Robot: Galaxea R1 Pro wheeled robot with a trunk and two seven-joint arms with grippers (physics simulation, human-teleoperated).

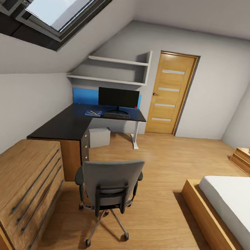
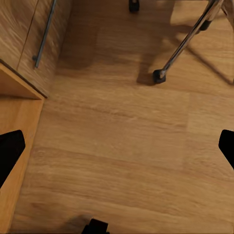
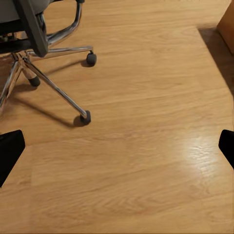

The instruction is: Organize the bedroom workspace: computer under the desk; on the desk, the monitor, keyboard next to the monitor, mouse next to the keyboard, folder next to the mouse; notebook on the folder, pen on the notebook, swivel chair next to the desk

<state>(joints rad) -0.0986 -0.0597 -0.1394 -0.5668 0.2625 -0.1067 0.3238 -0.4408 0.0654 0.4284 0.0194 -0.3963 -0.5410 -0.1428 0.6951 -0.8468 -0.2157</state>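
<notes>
The black L-shaped desk (image 1: 62, 123) stands in the far left corner. On it the black monitor (image 1: 118, 98) stands upright, with the slim keyboard (image 1: 116, 115) just in front of its base. Left of the keyboard lies the flat blue folder (image 1: 93, 113) with a small dark shape and a pale streak on it, too small to name. The mouse is too small to make out. The grey computer (image 1: 99, 136) sits on the floor under the desk. The swivel chair (image 1: 110, 183) stands apart from the desk, its back towards me. Over bare floor my left gripper (image 2: 117, 151) and right gripper (image 3: 117, 151) are open and hold nothing.
A wooden dresser (image 1: 13, 189) runs along the left wall, near the chair. A bed (image 1: 223, 215) on a wooden frame fills the right side. The wooden door (image 1: 169, 94) at the back is closed. Chair wheels (image 3: 85, 117) rest on the floor ahead of the right gripper.
</notes>
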